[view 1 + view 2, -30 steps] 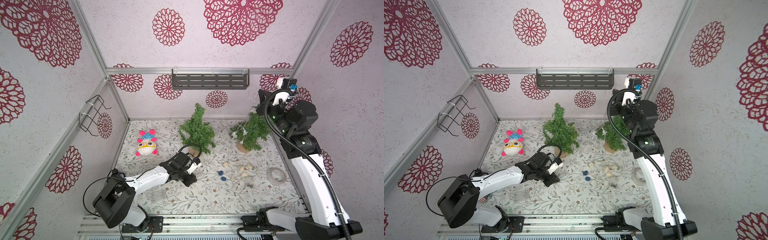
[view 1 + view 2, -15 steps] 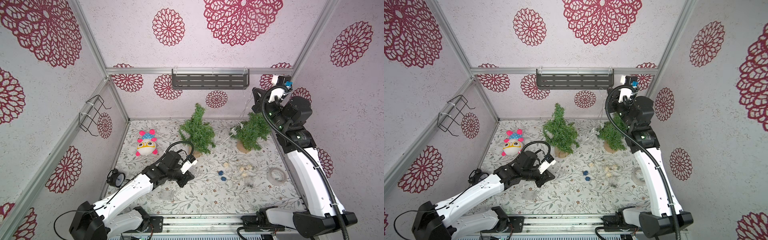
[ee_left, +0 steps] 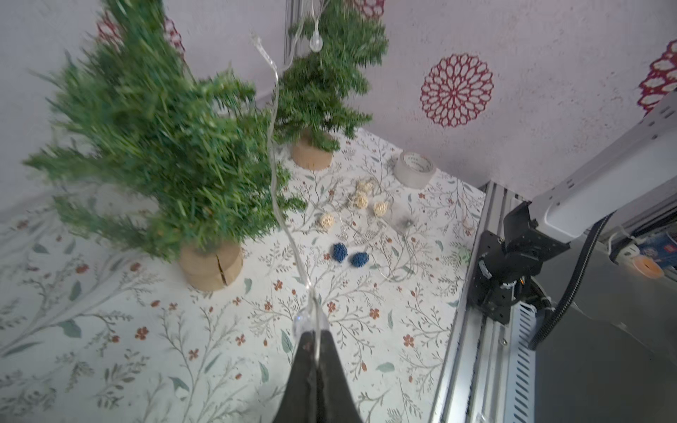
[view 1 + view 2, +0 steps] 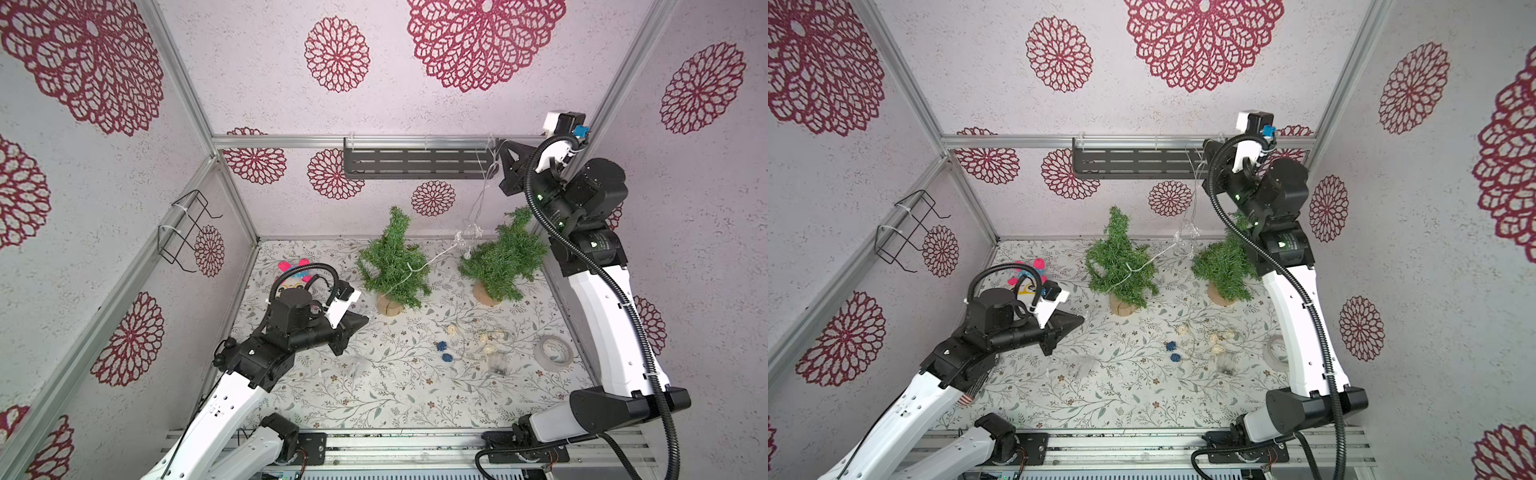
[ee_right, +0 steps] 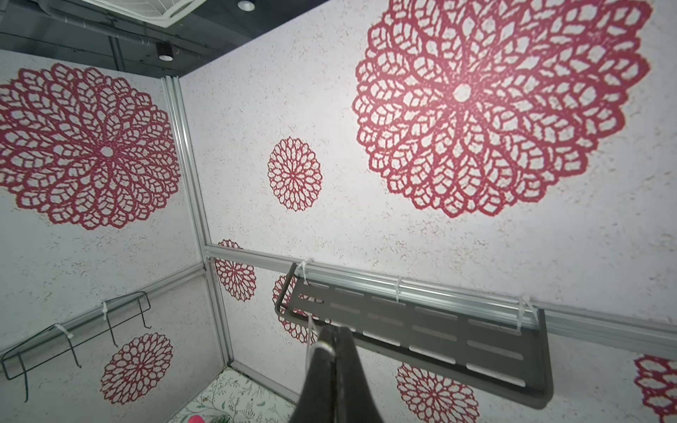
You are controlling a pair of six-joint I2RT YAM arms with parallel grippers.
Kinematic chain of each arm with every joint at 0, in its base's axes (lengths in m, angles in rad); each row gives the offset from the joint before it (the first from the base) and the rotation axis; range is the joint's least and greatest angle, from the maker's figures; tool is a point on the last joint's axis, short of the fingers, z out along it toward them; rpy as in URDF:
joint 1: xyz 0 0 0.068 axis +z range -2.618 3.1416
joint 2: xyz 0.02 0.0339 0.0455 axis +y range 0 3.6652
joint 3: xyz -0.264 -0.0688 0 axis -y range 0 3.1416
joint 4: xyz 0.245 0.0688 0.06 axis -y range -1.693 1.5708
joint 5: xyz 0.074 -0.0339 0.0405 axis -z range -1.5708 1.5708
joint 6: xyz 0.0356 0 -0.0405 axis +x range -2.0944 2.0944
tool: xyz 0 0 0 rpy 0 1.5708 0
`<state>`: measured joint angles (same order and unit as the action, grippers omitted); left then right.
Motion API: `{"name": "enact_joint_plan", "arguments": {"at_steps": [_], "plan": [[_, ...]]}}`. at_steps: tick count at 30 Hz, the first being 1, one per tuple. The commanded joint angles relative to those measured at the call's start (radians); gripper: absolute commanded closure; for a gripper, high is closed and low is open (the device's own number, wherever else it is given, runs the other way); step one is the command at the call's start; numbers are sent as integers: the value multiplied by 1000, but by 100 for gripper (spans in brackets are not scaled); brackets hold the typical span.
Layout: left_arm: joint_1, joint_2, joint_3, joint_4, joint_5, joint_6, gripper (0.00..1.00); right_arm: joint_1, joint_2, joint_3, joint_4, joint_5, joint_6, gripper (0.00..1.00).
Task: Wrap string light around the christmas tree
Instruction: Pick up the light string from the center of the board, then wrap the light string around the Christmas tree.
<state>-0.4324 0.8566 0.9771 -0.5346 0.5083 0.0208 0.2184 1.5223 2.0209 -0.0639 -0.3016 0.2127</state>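
Two small green christmas trees on wooden bases stand at the back, the left one and the right one. A clear string light runs from my left gripper across the left tree's right side. It then climbs past a bunch of bulbs to my right gripper. My left gripper is shut on the string beside a bulb. High by the wall shelf, my right gripper is shut on the string.
A dark slotted shelf hangs on the back wall and a wire rack on the left wall. On the floor lie a tape roll, two blue cones, rattan balls and a plush toy behind my left arm.
My right gripper has risen a little further by the shelf, drawing the string upward. My left gripper has lifted and pulled back to the left, away from the left tree's base.
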Motion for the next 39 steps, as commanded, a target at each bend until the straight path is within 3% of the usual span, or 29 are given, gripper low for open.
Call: {"name": "enact_joint_plan", "arguments": {"at_steps": [1,4,10,21,25,29,34,39], "plan": [[42,26,84,50,14,47,100,3,74,139,32,-5,0,100],[63,93,190,43,9,58,100,0,162,272,11,17,-29,100],[102,165,312,109,38,64,100,-6,261,382,64,43,-15,100],[230,391,590,176,-25,-70,100,-59,407,497,156,140,59,100],[283,503,678,196,-59,-171,100,-62,450,503,152,167,47,100],[324,648,795,138,-62,-247,100,-63,484,504,130,180,19,100],[340,811,967,-16,-104,-219,100,-65,509,496,102,194,-35,100],[343,885,1002,-91,-113,-184,100,-71,509,459,96,194,-46,100]]}}
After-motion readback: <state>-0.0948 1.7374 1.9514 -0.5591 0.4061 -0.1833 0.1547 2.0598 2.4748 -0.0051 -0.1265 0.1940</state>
